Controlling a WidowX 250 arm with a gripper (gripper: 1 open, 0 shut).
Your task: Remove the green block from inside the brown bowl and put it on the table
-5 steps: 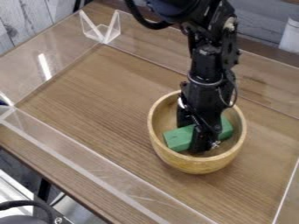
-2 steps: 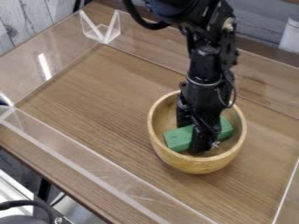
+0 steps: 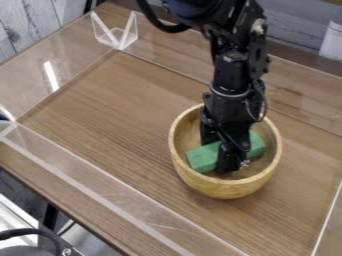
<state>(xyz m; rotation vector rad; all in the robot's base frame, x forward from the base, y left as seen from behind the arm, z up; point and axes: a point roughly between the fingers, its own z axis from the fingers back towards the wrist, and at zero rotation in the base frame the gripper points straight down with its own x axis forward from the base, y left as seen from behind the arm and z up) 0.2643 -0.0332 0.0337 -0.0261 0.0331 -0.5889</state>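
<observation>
Claw [image 3: 230,148] lowered into brown bowl [image 3: 187,170], closed on green block [image 3: 207,156]; extraction not yet done.

Jaws are seen nearly shut, pinched on the block, which lies inside the bowl at its floor. Grasp is judged made; lift-out and placement remain. Bare table [image 3: 114,110] is available beyond the bowl, toward the far acrylic wall [image 3: 116,33].

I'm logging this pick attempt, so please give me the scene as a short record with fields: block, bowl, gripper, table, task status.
block: green block lies inside the bowl, partly hidden by the gripper
bowl: brown bowl upright on the table, toward the right side
gripper: gripper points down into the bowl, shut on green block
table: table wood-grain, edged by clear walls
task status: block not yet lifted out
</observation>
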